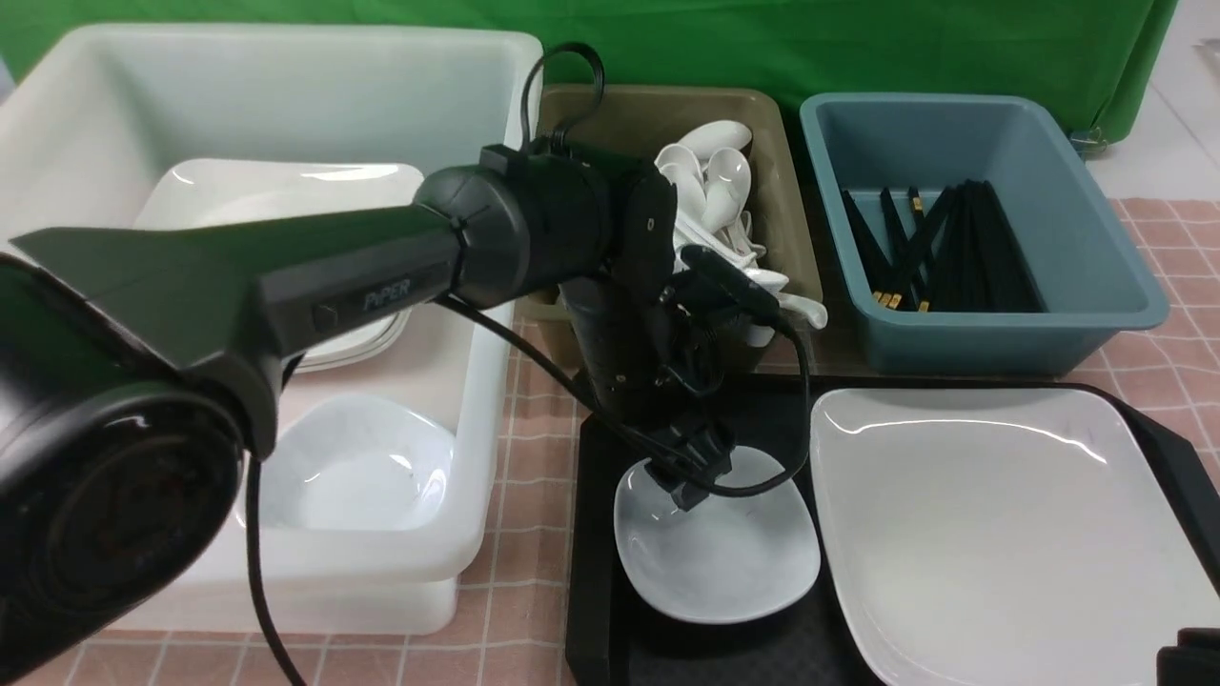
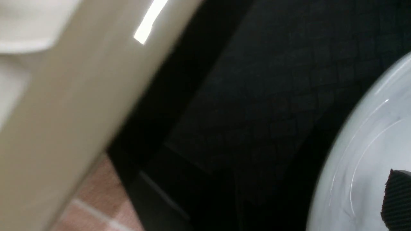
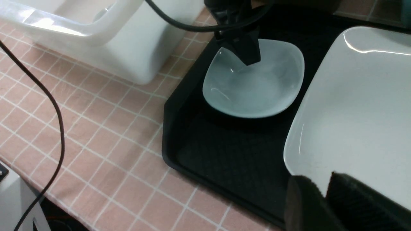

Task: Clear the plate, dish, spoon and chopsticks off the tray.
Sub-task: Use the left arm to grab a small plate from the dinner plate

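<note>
The black tray (image 1: 593,572) holds the small pale dish (image 1: 720,557) and, to its right, the large white plate (image 1: 1010,534). My left gripper (image 1: 691,481) hangs at the dish's far rim, open, holding nothing. One of its fingers (image 3: 248,53) reaches down inside the dish (image 3: 253,86), and a ribbed pad (image 2: 398,200) shows over the dish's floor. My right gripper (image 3: 321,184) is held high above the plate's near edge (image 3: 353,112) with its fingers a little apart and white plate showing in the gap. No spoon or chopsticks show on the tray.
A big white bin (image 1: 286,105) on the left holds a plate and a dish. Behind the tray, an olive bin (image 1: 791,229) holds several white spoons and a blue bin (image 1: 1048,171) holds black chopsticks. The cloth is pink checked.
</note>
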